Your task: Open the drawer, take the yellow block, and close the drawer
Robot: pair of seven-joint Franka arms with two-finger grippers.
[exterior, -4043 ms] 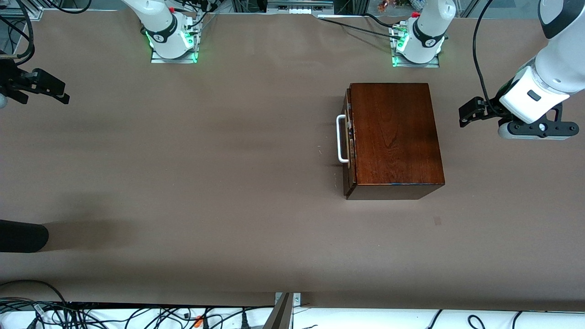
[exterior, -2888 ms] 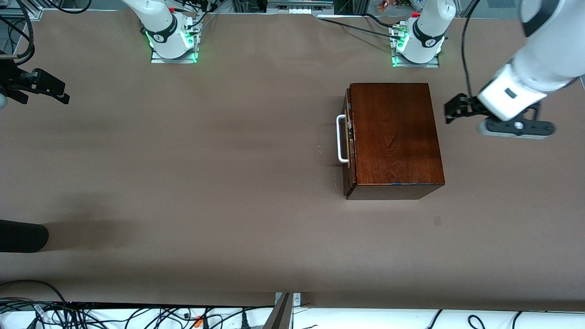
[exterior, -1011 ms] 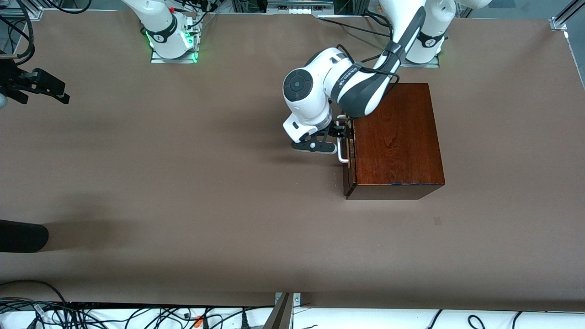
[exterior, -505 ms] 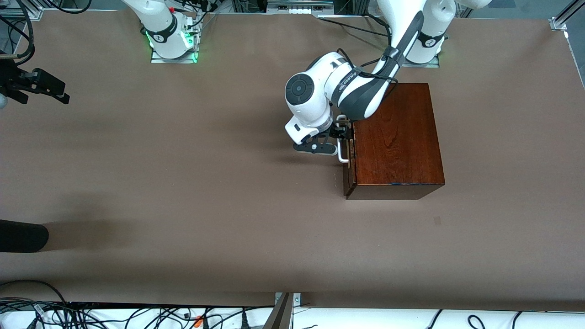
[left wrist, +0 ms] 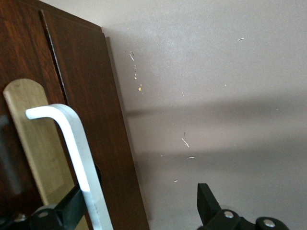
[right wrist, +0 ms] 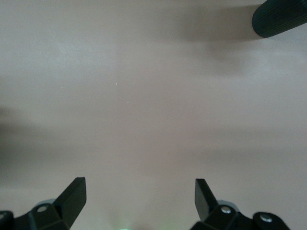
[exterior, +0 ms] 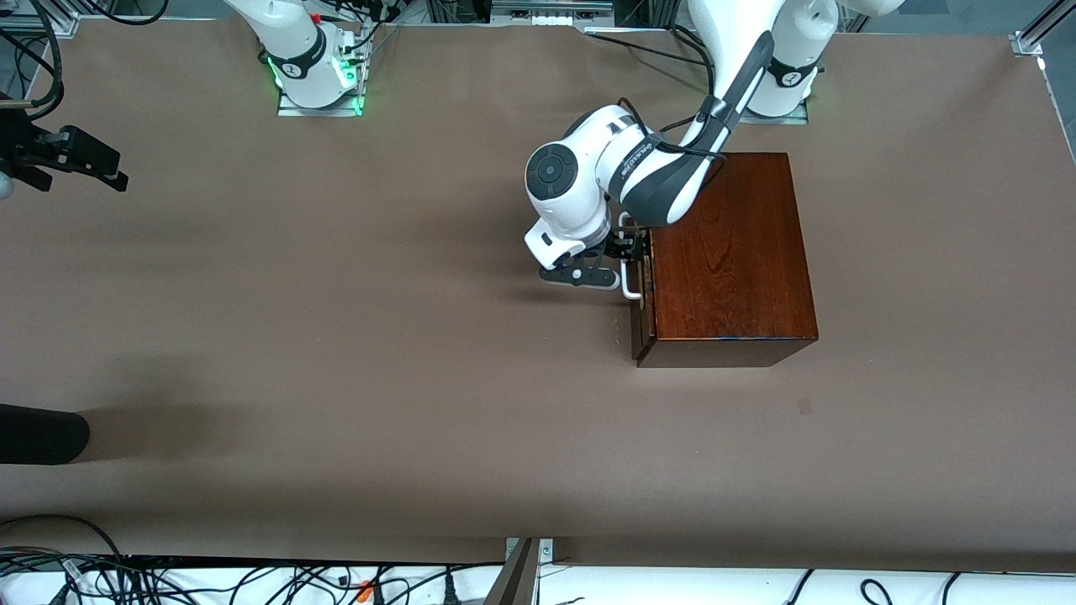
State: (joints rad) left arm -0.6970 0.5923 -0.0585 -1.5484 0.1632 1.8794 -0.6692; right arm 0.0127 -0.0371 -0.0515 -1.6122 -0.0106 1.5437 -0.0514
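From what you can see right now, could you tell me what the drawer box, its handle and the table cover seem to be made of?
The drawer box looks like dark reddish-brown wood with a polished finish: grain lines show and the top has a sheen. Its handle is a white U-shaped bar, smooth and faintly glossy, perhaps painted metal or plastic. The table cover is matte brown, probably paper or fabric sheeting.

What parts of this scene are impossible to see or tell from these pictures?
- The yellow block: in no view; the drawer looks closed, so its inside is hidden.
- The white handle: in the front view the left arm covers its upper part.
- The left gripper: open around the handle; the left wrist view's edge cuts off its fingers' bases.
- The right gripper: open over bare table; the front view's edge cuts off its arm.
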